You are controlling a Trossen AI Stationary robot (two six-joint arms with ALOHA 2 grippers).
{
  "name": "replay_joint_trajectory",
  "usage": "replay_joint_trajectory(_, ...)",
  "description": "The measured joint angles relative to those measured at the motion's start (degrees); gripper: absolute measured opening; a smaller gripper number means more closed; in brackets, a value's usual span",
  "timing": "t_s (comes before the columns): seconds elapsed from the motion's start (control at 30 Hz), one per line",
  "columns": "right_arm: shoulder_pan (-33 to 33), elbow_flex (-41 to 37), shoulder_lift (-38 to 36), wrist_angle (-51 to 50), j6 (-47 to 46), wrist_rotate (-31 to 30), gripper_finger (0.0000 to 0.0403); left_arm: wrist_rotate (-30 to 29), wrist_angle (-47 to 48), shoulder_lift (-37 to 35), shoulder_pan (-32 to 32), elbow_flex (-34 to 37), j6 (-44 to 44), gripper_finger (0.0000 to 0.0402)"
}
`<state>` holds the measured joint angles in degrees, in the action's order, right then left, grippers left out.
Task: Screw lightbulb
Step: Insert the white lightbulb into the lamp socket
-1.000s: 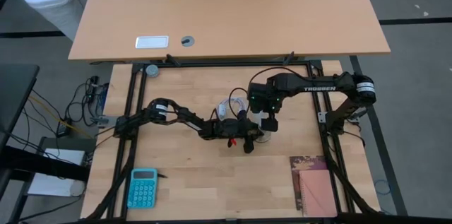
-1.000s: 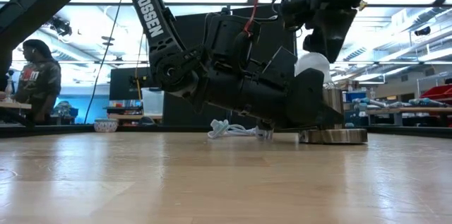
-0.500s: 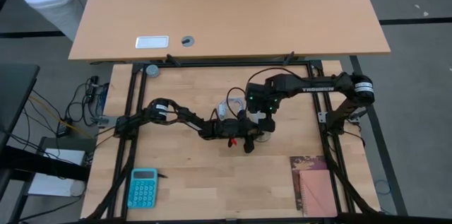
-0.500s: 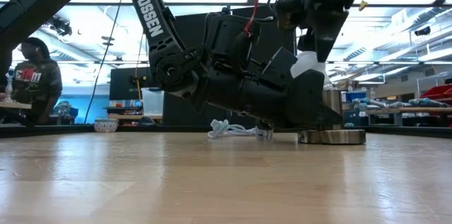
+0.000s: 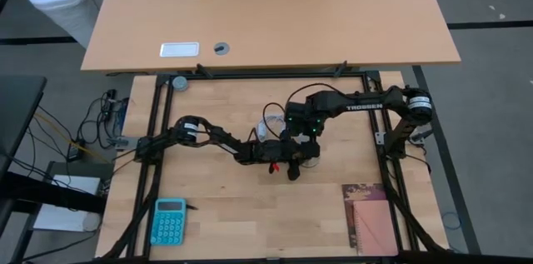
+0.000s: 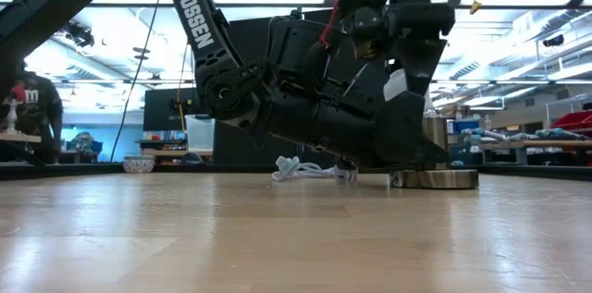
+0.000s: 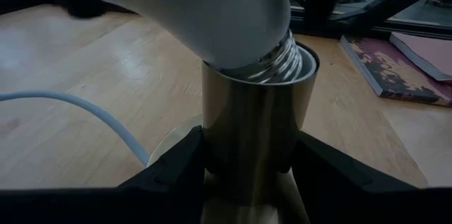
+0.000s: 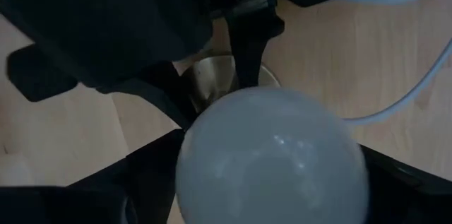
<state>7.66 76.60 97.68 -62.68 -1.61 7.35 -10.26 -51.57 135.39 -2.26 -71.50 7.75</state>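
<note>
Right pincer (image 8: 272, 203) straddles the globe of the small white pear-shaped lightbulb (image 8: 272, 157), fingers spread wide to either side; whether the pads actually bear on the glass I cannot tell. Over the last second this pincer has slid in from the right and dropped lower over the bulb, its gap narrowing slightly as it came. In the low view the globe, plainly exposed a second ago, is now mostly hidden behind the pincer body, only a white sliver showing.

Left pincer (image 7: 247, 181), unchanged in position, is closed around the brushed-metal cylindrical socket (image 7: 258, 132), one dark finger on each flank, holding it upright on the pale wooden surface (image 7: 92, 90).

Bulb position: its grey threaded base sits in the socket mouth, tilted, with several threads exposed above the rim. Judgement: the bulb is started but not seated; the right pincer looks to be re-gripping for another turn, and the tilt risks cross-threading.

Behind the socket, a white cable (image 7: 78, 114) curves over the wood. Further off, a dark-red patterned book (image 7: 385, 65) lies flat. At the surface's near-left corner, well apart, sits a turquoise calculator (image 5: 167, 220).
</note>
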Motion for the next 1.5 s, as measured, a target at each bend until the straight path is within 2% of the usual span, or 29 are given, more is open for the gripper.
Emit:
replay_joint_trajectory(0.4, -0.16, 0.02, 0.25, -0.06, -0.2, 1.47, 0.0251, 0.02, 0.11, 0.0, 0.0, 0.04, -0.05, 0.0193)
replay_joint_trajectory(0.67, -2.64, 0.11, 0.21, -1.97, -0.99, 1.15, 0.0277, 0.29, 0.11, 0.02, -0.04, 0.04, 0.98, 0.0193)
replay_joint_trajectory(0.87, -4.87, 0.04, 0.23, -2.2, -0.9, 1.23, 0.0257, -1.8, 0.18, 0.02, 0.13, 0.03, 1.86, 0.0193)
replay_joint_trajectory(1.03, -6.65, 0.04, 0.23, -2.34, 0.03, -3.25, 0.0252, -1.88, 0.21, 0.02, 0.13, 0.04, 1.94, 0.0193)
replay_joint_trajectory(1.23, -6.22, 0.04, 0.22, -3.01, 0.94, -4.26, 0.0263, -1.66, 0.19, 0.04, 0.2, 0.02, 1.75, 0.0193)
replay_joint_trajectory(1.5, -4.41, 0.04, 0.21, -3.51, 4.22, -3.16, 0.0255, -1.7, 0.26, 0.07, 0.24, 0.02, 0.41, 0.0193)
